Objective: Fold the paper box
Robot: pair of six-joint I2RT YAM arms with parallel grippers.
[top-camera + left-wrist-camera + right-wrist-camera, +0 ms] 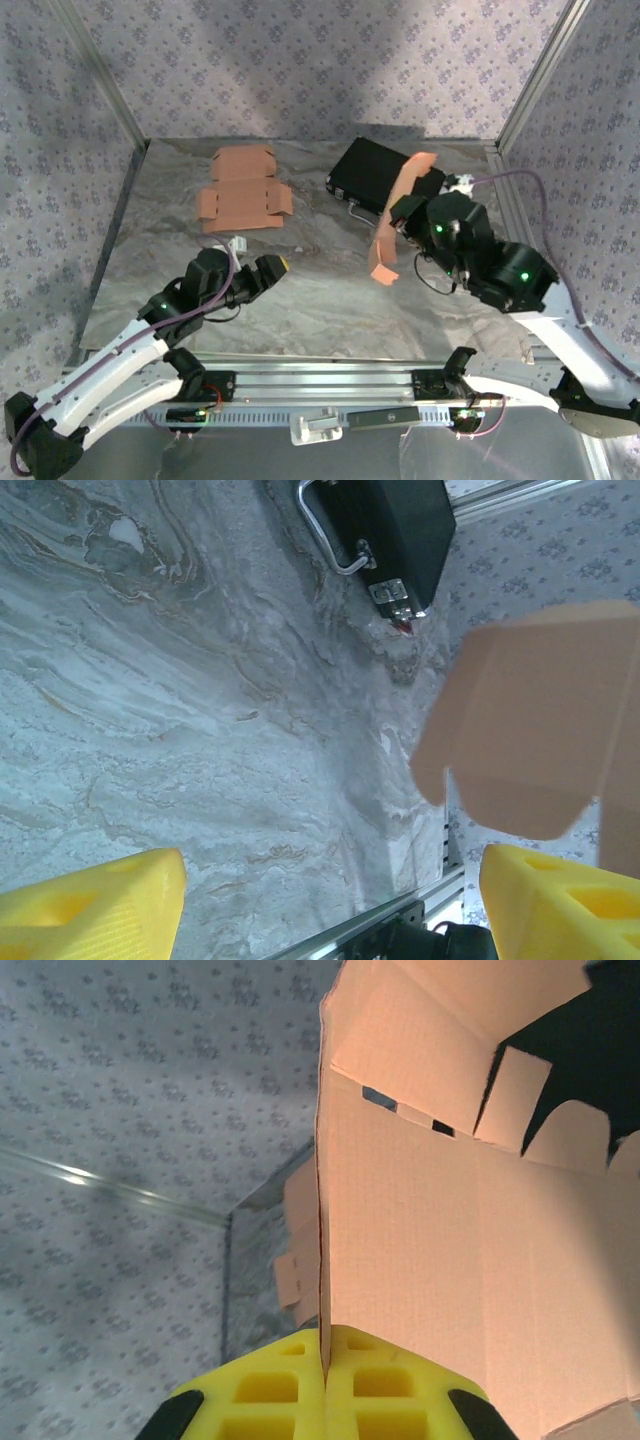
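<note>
Patterned fabric walls close in the table (300,300), which is covered by a grey marbled sheet. Metal frame posts rise at the back corners and a rail crosses the near edge. Your widest open stretch of sheet lies mid-table, between the two grippers.

The right gripper (400,212) is clamped on the paper box (384,250), holding it upright and curved at the right of the table. In its wrist view the yellow fingers (270,1390) pinch one cardboard edge. The panels run out of that view, so you cannot tell which flap is gripped, nor whether the lower tip touches the sheet.

The left gripper (272,267) hovers well above the table, left of centre, jaws spread and holding nothing.

A black case (372,170) lies at back right, just behind the held box, which covers part of it. A flat cardboard blank (243,190) rests at back left, well apart from both grippers.
</note>
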